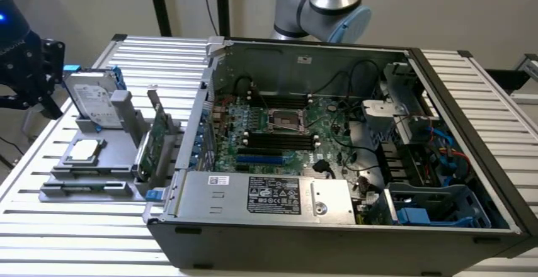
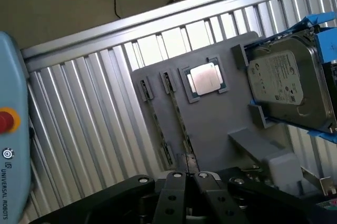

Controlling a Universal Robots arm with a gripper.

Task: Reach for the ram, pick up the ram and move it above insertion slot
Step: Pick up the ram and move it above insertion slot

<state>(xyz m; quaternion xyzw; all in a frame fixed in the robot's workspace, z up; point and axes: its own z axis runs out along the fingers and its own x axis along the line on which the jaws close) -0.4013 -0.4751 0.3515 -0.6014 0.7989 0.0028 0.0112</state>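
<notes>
Ram stands on edge in a slot of the grey fixture, just ahead of the fingertips. Farther from them on the fixture are the hard drive and the smaller processor. The gripper has its fingers pressed together, holding nothing.

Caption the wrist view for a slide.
Gripper above the grey fixture tray, in line with an edge-on ram beside a processor chip and a hard drive.
</notes>
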